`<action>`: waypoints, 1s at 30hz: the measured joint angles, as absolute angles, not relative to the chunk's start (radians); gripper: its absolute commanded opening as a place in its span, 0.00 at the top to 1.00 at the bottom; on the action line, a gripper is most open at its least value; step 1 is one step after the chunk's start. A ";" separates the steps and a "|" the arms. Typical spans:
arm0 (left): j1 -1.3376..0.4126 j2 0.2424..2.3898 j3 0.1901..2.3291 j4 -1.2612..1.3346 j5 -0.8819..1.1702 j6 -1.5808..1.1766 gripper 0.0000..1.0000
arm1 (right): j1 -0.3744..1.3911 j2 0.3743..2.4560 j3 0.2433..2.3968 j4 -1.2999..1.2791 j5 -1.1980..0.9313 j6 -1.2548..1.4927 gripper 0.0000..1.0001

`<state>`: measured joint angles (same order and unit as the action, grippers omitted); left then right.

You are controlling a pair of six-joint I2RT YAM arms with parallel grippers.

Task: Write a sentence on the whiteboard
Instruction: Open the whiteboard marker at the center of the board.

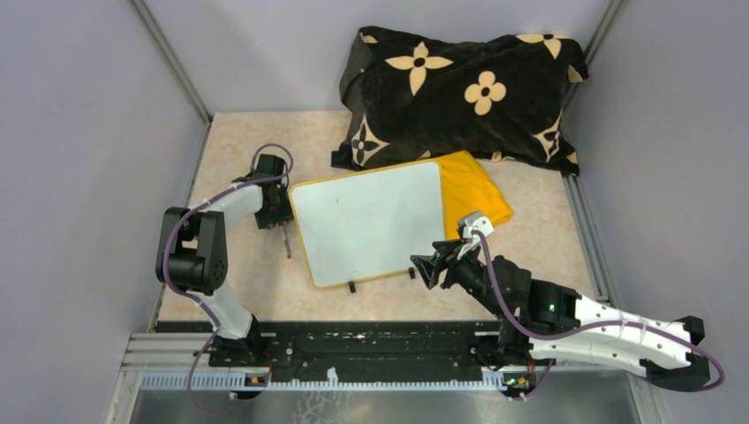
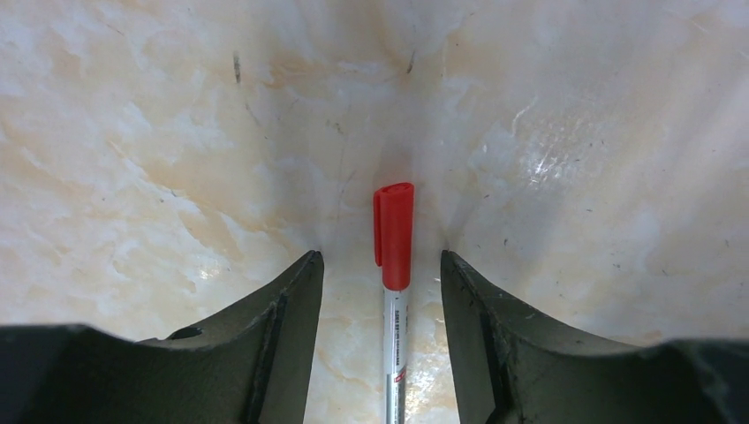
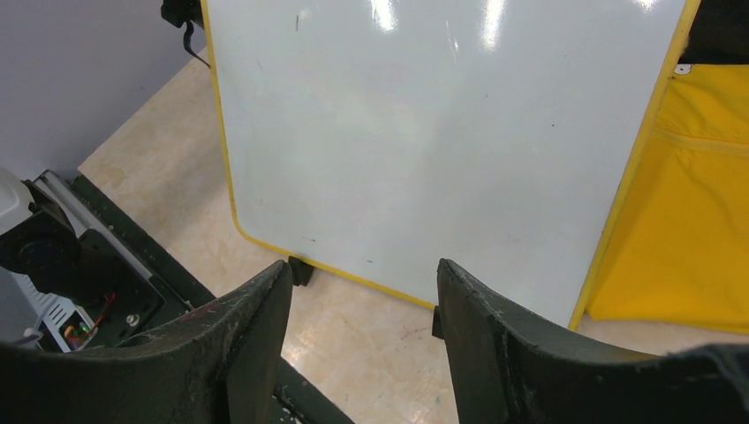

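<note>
Left side: left gripper (image 1: 280, 226) is pointing down at the table (image 1: 231, 146), just left of the whiteboard (image 1: 366, 221). In the left wrist view the left gripper (image 2: 382, 269) is straddling a marker (image 2: 393, 234) that is lying flat on the table. The jaws are standing part open, with a gap showing on each side of the barrel, so they are not gripping anything. The red cap is sitting on the marker. In the top view the marker (image 1: 284, 240) is lying right beside the board's left edge.

Centre: the whiteboard is propped up on the table, yellow rim all round, black clip feet (image 1: 351, 287) at the near edge. The surface is looking blank and no red letters are showing, so the sentence is not started.

Right side: right gripper (image 1: 433, 265) is hovering at the board's near right corner. In the right wrist view the right gripper (image 3: 364, 305) is also part open with only table and the board edge (image 3: 424, 132) between its jaws, so it is holding nothing. A yellow cloth (image 1: 477, 190) is tucked under the board's right edge, and a dark pillow (image 1: 459, 88) is lying behind.

Progress: very early. Everything is left to do: grasping the marker, uncapping it, and writing both lines.
</note>
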<state>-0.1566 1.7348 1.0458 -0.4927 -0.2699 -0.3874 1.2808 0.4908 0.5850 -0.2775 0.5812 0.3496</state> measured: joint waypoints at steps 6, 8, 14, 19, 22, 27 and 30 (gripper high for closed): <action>-0.155 1.732 1.042 -0.493 -0.237 -0.393 0.49 | 1.281 0.491 0.585 -0.277 0.581 0.352 0.39; -0.155 1.733 1.042 -0.492 -0.231 -0.395 0.51 | 1.281 0.492 0.585 -0.277 0.581 0.352 0.39; -0.155 1.734 1.042 -0.490 -0.226 -0.396 0.56 | 1.281 0.492 0.585 -0.276 0.581 0.352 0.39; -0.155 1.735 1.040 -0.489 -0.227 -0.396 0.64 | 1.281 0.492 0.585 -0.276 0.581 0.352 0.39; -0.155 1.736 1.040 -0.489 -0.227 -0.396 0.68 | 1.281 0.492 0.585 -0.275 0.581 0.352 0.39; -0.155 1.737 1.039 -0.488 -0.233 -0.393 0.79 | 1.281 0.488 0.583 -0.275 0.581 0.352 0.39; -0.155 1.738 1.039 -0.488 -0.236 -0.392 0.83 | 1.281 0.474 0.583 -0.277 0.582 0.352 0.39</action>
<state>-0.1551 1.7382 1.0393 -0.4885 -0.2359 -0.3916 1.2808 0.4740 0.5831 -0.2768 0.5819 0.3519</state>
